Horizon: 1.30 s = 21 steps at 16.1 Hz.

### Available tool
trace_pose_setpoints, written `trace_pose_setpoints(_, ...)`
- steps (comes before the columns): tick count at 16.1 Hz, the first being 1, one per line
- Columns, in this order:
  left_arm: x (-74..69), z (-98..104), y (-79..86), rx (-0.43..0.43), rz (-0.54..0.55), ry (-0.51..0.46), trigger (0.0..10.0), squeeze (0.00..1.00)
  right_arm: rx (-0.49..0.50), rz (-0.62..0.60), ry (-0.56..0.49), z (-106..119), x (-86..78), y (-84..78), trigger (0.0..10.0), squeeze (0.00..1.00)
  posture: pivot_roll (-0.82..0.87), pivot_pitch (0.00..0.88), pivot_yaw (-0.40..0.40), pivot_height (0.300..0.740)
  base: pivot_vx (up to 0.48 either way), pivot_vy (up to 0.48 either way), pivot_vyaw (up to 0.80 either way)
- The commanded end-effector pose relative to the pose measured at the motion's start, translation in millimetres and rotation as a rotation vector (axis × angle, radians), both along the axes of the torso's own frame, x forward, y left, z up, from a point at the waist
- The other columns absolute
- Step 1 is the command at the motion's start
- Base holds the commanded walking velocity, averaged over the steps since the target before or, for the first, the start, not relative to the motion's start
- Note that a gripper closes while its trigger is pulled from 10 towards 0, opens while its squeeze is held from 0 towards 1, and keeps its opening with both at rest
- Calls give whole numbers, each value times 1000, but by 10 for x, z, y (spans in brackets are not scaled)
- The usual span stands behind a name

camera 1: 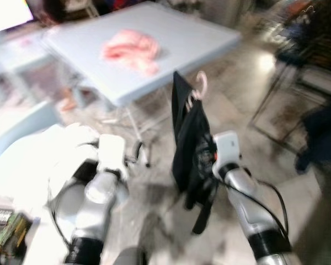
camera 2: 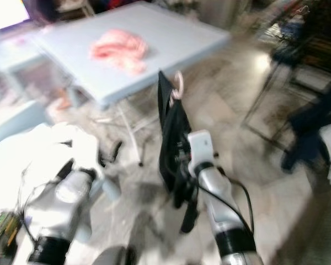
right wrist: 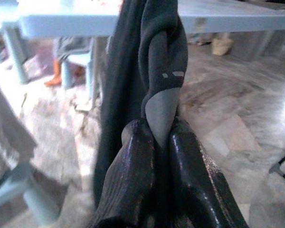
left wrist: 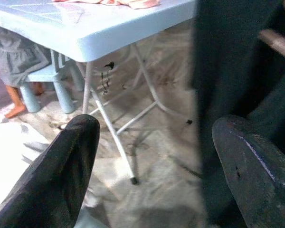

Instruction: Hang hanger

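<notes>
A black garment [camera 1: 188, 138] hangs on a hanger whose pale pink hook [camera 1: 201, 83] sticks up above it, held in the air over the floor in front of the table. My right gripper [right wrist: 162, 135] is shut on a grey part of the garment's cloth. My left gripper [left wrist: 156, 142] is open with nothing between its fingers [left wrist: 61, 175], low beside the garment [left wrist: 228, 71] and apart from it. The head views are blurred.
A light blue folding table [camera 1: 198, 33] stands ahead with a pink cloth [camera 1: 132, 49] on it. Black metal rack frames [camera 1: 309, 72] stand at the right. White bulky material [camera 1: 22, 160] lies at the left. A small blue chair [left wrist: 47, 76] stands under the table.
</notes>
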<state>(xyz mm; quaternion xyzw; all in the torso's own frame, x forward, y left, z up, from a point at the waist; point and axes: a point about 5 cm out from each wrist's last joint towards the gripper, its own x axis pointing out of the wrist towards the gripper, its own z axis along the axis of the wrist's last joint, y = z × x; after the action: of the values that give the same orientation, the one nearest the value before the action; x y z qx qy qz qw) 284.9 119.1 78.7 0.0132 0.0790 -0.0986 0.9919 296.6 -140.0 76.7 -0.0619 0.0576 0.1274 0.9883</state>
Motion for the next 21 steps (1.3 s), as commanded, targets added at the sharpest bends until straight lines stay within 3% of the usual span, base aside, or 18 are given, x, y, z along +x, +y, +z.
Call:
trace_pose_setpoints(1, 19, 4, 98, 29, 16, -3, 10000, 0, 38, 32, -71, 145, 60, 84, 10000, 0, -39, 0, 5, 740, 0, 0, 800)
trace_pose_setpoints(7, 113, 67, 126, 79, -7, -42, 10000, 0, 75, 220, -51, 254, 101, 109, 10000, 0, -39, 0, -6, 740, 0, 0, 800)
trace_pose_setpoints(11, 127, 32, 139, 79, 5, -33, 10000, 0, 70, 452, -25, 340, 39, 198, 10000, 0, -52, 0, -6, 740, 0, 0, 800)
trace_pose_setpoints(12, 122, 21, 143, 85, 3, -34, 10000, 0, 59, 547, -14, 394, -4, 184, 10000, 0, -55, 0, -7, 740, 0, 0, 800)
trace_pose_setpoints(15, 155, 20, 174, 103, 11, -39, 10000, 0, 52, 580, -7, 475, 6, 112, 10000, 0, -62, 0, -4, 740, 0, 0, 800)
trace_pose_setpoints(18, 186, 6, 224, 126, 44, -32, 10000, 0, 113, 606, 22, 592, -18, 12, 10000, 0, -69, 1, -1, 740, 0, 0, 0)
trace_pose_setpoints(21, 219, 12, 252, 137, 66, -38, 10000, 0, 213, 713, 64, 764, -155, -94, 10000, 0, -78, 4, 2, 740, 0, 0, 0)
